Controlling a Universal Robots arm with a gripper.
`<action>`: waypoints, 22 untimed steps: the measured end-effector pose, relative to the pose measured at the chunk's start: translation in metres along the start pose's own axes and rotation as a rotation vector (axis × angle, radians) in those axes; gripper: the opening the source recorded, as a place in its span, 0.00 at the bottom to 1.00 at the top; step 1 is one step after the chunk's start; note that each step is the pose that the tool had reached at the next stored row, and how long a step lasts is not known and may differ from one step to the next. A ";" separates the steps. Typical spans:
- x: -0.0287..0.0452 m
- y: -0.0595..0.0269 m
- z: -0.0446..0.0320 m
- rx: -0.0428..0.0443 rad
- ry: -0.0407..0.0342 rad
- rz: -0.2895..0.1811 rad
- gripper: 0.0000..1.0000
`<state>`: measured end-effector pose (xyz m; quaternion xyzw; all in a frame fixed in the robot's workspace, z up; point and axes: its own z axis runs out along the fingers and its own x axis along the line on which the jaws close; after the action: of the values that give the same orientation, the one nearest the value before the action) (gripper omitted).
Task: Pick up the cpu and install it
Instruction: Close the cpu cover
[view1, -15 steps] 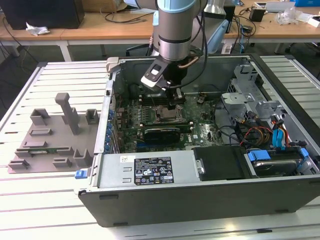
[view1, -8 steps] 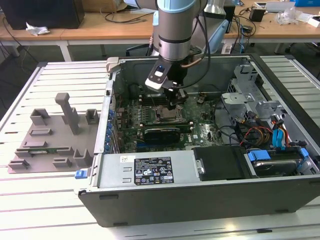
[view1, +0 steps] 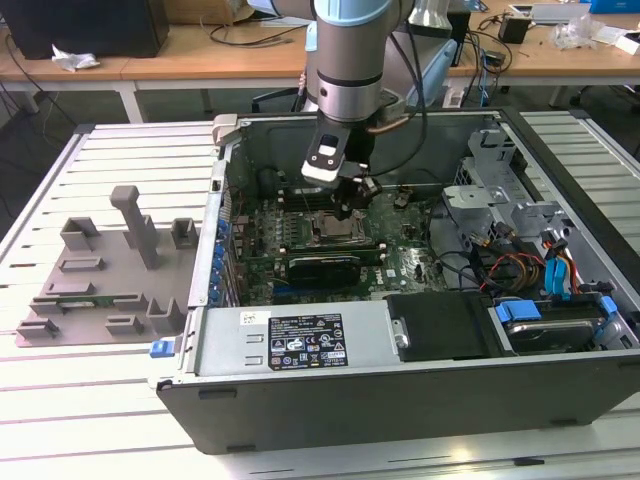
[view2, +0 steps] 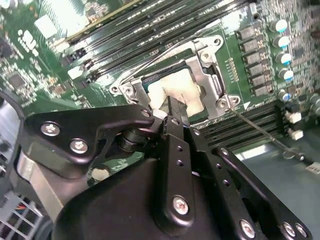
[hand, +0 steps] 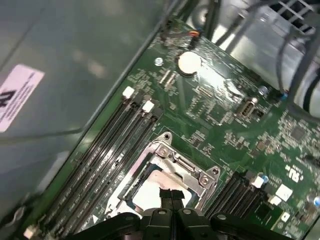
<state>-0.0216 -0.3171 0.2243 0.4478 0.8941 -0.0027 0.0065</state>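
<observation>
The gripper hangs over the motherboard, its fingers pressed together with nothing between them. Their tips are at the cpu, which lies flat in the socket.

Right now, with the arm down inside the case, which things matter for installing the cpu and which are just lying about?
Job in hand:
- cpu, inside the socket frame
- end effector, shut, tip at the cpu

Just lying about:
- grey moulded tray, outside the case
- memory slots
- coin cell
- power supply
</observation>
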 end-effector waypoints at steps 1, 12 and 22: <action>0.0000 0.0000 0.0000 -0.0005 0.0001 -0.034 0.11; 0.0000 0.0000 0.0001 -0.0046 0.0003 -0.323 0.11; 0.0000 0.0000 0.0003 -0.0079 0.0006 -0.557 0.11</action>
<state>-0.0217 -0.3171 0.2240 0.1848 0.9827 -0.0008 0.0070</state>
